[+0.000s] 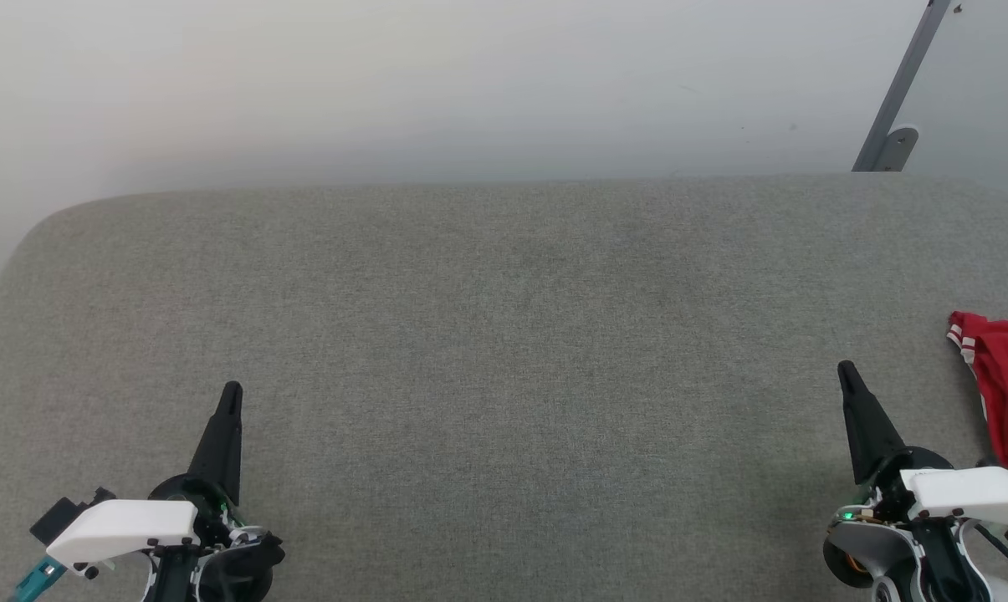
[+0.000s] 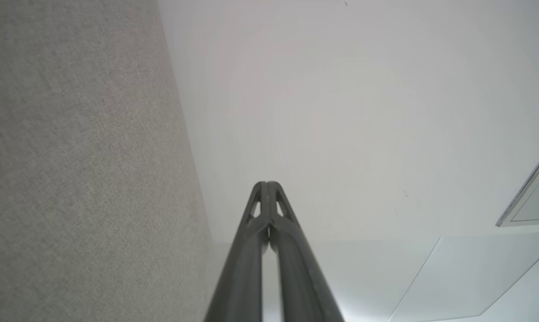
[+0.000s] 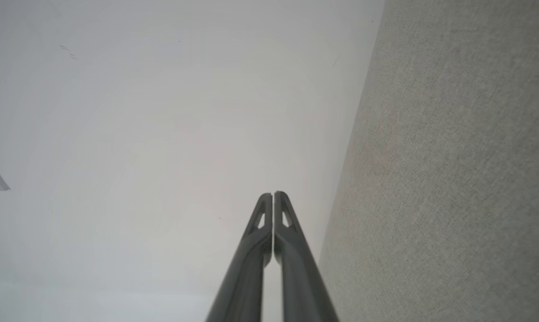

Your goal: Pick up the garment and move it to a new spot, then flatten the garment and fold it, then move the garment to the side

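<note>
Both arms are sitting low at the near edge. The left gripper (image 1: 231, 391) is showing its two dark fingers pressed tip to tip, holding nothing. The right gripper (image 1: 845, 369) is doing the same, closed and empty. The garment (image 1: 1004, 376) is lying at the far right of the grey table (image 1: 504, 318), near the right gripper, and the frame is cutting much of it off, so its full lay is hard to judge. It is looking like soft, light red knit, rumpled, with red-and-white striped trim at its top corner. I'm expecting it to sag and drape, so pinching a trimmed edge or raised fold is looking best. The woven tabletop may be adding some drag.
</note>
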